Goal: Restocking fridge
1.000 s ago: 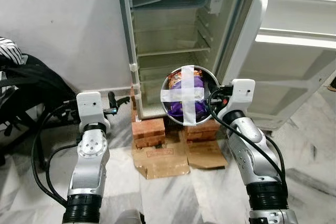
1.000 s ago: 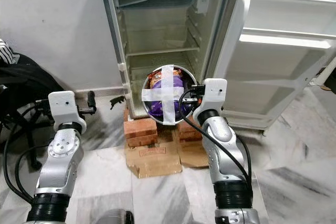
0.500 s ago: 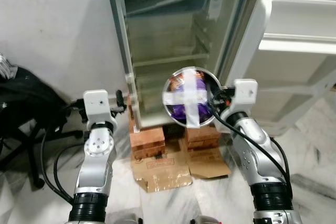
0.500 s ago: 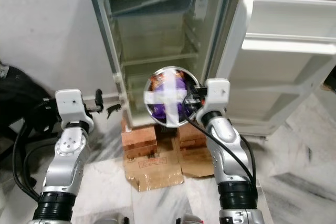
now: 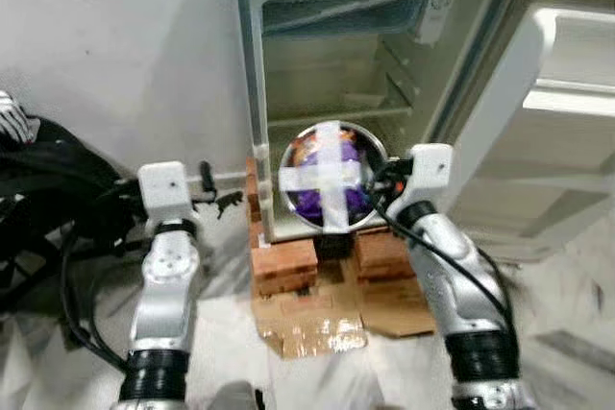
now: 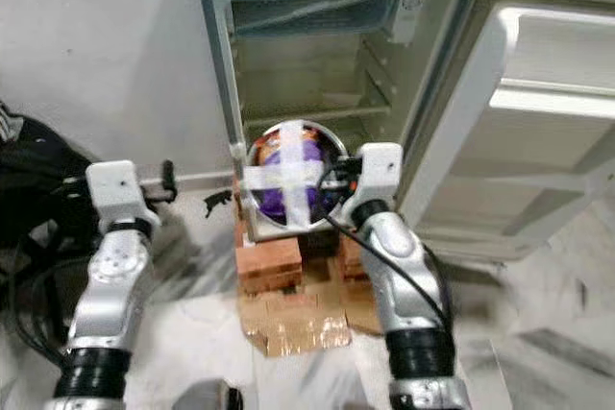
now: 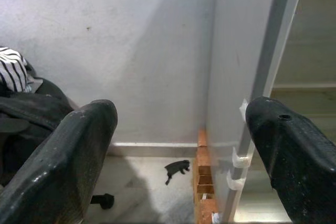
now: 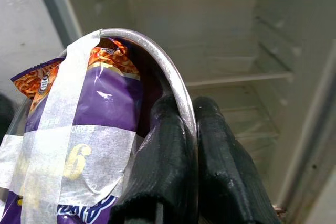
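Note:
A steel bowl holds a purple and orange snack packet under a cross of white tape. My right gripper is shut on the bowl's rim and holds it tilted in front of the lower part of the open fridge. The fridge's wire shelves are bare, and its door swings out to the right. My left gripper is open with nothing between its fingers, raised left of the fridge's side wall.
The fridge stands on bricks with flattened cardboard on the marble floor in front. A black chair with dark clothes sits at the left by the white wall.
The camera has swung, so the fridge sits further right in the picture. The bowl stays in my right gripper, now closer to the fridge's lower opening. My left gripper remains open.

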You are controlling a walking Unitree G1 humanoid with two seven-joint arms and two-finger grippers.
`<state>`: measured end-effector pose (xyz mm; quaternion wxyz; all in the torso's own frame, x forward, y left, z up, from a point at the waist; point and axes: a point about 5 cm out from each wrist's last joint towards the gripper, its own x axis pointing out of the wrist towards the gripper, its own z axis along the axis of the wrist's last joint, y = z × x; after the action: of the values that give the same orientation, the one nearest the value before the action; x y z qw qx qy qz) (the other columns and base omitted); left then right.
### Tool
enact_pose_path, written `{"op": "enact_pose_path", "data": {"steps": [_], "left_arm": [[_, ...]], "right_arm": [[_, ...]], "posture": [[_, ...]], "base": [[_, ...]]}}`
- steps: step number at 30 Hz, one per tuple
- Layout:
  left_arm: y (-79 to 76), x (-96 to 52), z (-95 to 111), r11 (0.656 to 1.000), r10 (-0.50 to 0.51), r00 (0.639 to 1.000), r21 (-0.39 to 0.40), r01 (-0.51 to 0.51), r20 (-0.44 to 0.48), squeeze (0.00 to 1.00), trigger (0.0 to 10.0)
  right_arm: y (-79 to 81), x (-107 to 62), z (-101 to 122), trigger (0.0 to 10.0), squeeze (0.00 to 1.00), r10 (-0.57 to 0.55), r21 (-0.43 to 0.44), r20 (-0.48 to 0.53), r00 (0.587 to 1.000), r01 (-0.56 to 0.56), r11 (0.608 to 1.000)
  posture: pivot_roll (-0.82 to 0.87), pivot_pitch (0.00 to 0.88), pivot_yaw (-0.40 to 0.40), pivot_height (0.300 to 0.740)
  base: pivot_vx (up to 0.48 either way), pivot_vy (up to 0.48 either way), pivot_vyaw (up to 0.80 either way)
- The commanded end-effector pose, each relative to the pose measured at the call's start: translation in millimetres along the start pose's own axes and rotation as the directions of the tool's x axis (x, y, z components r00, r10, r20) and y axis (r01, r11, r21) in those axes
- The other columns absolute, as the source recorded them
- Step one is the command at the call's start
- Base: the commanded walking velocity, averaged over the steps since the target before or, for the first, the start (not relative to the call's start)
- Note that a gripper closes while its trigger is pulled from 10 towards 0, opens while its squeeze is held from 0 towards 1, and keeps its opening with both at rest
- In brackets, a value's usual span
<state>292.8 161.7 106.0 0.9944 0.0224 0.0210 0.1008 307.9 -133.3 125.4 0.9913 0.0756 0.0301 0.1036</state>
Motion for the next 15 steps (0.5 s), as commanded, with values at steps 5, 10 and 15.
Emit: {"op": "enact_pose_path", "data": {"steps": [5,10,15], "left_arm": [[0.2,-0.9,1.0,1.000,-0.007,1.000,0.005,0.007,0.017,0.00,10.0],[-0.8,-0.9,1.1,1.000,-0.008,1.000,-0.001,0.008,0.019,0.00,10.0],[-2.8,-1.1,0.4,1.000,-0.030,0.999,-0.007,0.030,0.011,0.00,10.0]], "right_arm": [[-0.8,1.8,6.4,10.0,0.00,-0.007,-0.002,0.030,1.000,0.007,1.000],[-1.8,2.6,7.3,10.0,0.00,-0.012,-0.008,0.032,0.999,0.012,1.000],[-5.1,4.0,7.4,10.0,0.00,-0.032,-0.012,0.028,0.999,0.032,0.999]], "posture": [[0.00,0.000,-0.022,0.740],[0.00,0.000,-0.024,0.740],[0.00,0.000,-0.027,0.740]], "base": [[0.173,0.000,0.00],[0.414,0.000,0.00],[0.425,0.000,0.00]]}}
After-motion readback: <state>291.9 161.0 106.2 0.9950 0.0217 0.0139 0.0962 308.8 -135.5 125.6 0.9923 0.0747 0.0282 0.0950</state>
